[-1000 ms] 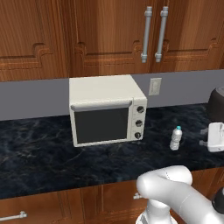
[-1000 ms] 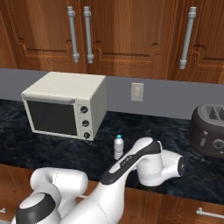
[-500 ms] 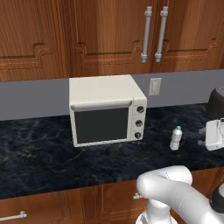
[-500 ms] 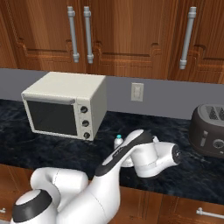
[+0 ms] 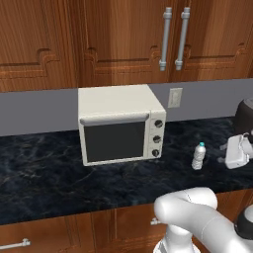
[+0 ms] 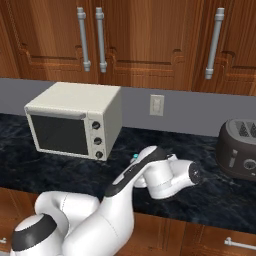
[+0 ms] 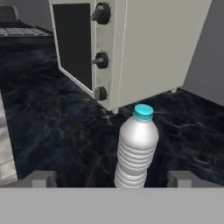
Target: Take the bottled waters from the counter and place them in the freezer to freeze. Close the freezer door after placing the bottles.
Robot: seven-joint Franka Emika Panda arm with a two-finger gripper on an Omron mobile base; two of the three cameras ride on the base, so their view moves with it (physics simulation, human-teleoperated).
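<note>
1. A water bottle (image 5: 198, 156) is being shown upright on the black counter (image 5: 54, 173), just right of the cream toaster oven (image 5: 120, 123) and apart from it.
2. In the hand view the bottle (image 7: 136, 151) is being framed between the two finger tips of the gripper (image 7: 112, 178), whose jaws are being held wide apart, with nothing between them yet touched.
3. Compared with the views of a second ago, the arm is being swung across the right base view, so that the bottle is now being hidden there except for its teal cap (image 6: 135, 156).
4. In the left base view the white hand (image 5: 238, 150) is being brought in from the right edge, near the bottle but not touching it.
5. The toaster (image 6: 240, 150) is being left untouched at the right.
6. By this shift the approach to the first bottle is judged nearly complete; closing on it, and all the freezer work, is still being awaited.
</note>
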